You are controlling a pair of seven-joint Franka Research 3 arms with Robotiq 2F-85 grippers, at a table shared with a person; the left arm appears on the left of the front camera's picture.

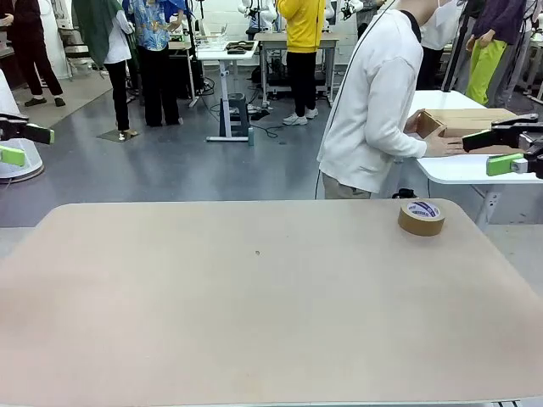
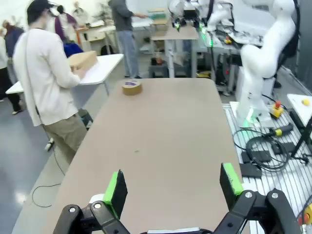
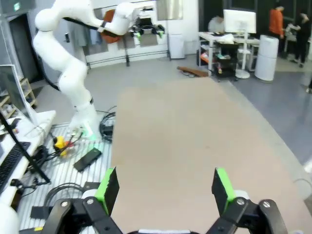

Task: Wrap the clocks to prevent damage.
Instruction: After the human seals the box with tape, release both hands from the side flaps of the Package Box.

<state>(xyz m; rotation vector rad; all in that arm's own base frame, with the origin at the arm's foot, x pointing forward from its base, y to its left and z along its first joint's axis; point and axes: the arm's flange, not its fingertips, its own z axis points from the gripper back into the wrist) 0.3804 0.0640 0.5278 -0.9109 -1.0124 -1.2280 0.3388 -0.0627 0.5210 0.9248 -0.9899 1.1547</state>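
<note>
At the left edge of the desk our left gripper hangs above the surface, its green-padded fingers spread apart and empty. Near the far right corner we see a brown roll of packing tape lying flat. Beyond it, a person in a white top holds a cardboard box on a white side table. Our right gripper is likewise spread wide, holding nothing.

Matt table, paper tape, glossy robot shells

The table has a smooth, matt tan top. The tape roll looks like brown paper tape with a printed core. The cardboard box is dull brown. The gripper pads seem rubbery green, on black plastic fingers. The arm casing is glossy white, probably plastic.
</note>
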